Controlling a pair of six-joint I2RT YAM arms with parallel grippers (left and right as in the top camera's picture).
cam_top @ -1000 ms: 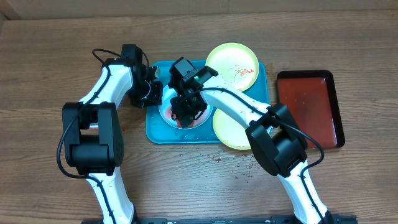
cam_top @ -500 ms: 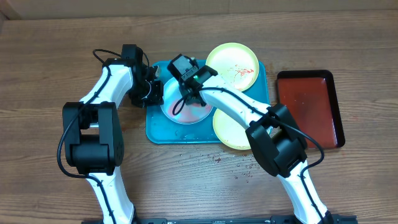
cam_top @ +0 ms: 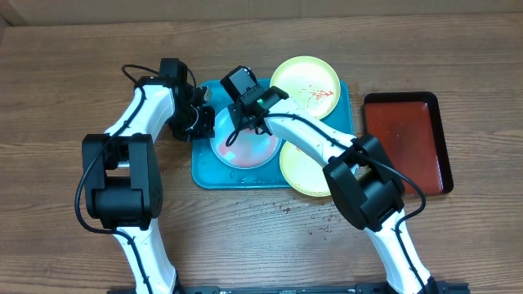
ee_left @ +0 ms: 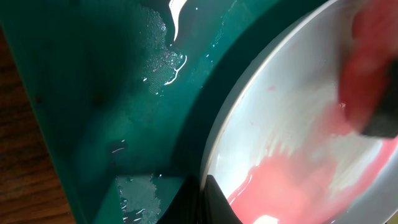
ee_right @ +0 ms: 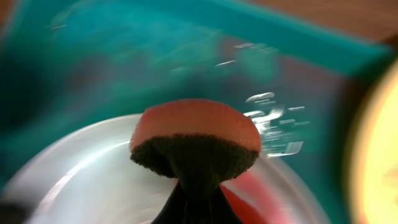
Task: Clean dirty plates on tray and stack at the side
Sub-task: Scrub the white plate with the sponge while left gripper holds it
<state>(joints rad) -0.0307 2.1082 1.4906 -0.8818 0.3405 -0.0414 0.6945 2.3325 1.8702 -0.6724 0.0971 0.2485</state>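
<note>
1. The left gripper [cam_top: 198, 122] is clamping shut on the left rim of the light blue plate [cam_top: 249, 151].
2. That plate is lying open side up in the left half of the turquoise tray [cam_top: 204, 173] and is holding a watery pink film of sauce. The tray floor beside it is glistening with wet patches.
3. The right gripper [cam_top: 239, 124] is pinching a sponge [ee_right: 196, 134], orange on one face and dark on the other, over the blue plate. Whether the two are touching I cannot tell.
4. The tray is lying flat with its long axis running left to right.
5. One yellow-green plate [cam_top: 305, 84], streaked with red sauce, is overhanging the tray's far right corner. Another [cam_top: 301, 171] is overlapping the near right corner.
6. A dark red tray [cam_top: 406, 143] is sitting apart on the right, with its long axis running front to back.
</note>
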